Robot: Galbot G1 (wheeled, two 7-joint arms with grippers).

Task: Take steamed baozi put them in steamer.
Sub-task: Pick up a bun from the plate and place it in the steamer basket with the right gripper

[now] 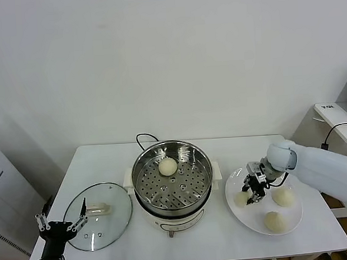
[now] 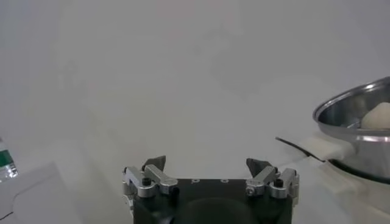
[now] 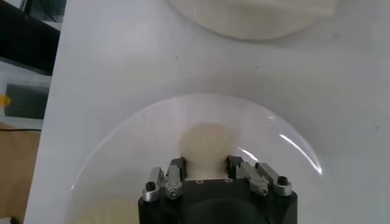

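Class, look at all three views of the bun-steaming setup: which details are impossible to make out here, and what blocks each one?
- Head view: the right tool covers part of the baozi it grips, so the contact points are hidden.
- Right wrist view: the plate is cut off by the frame; one of its other buns is out of view.
- Left wrist view: the steamer is cropped at the edge; only one bun's top shows.
- Head view: the steamer's base controls are too small to read.

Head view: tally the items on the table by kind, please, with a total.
Baozi in the steamer: 1
Baozi on the white plate: 3, one of them in the right gripper
Steamer: 1
White plate: 1
Glass lid: 1
Total: 7
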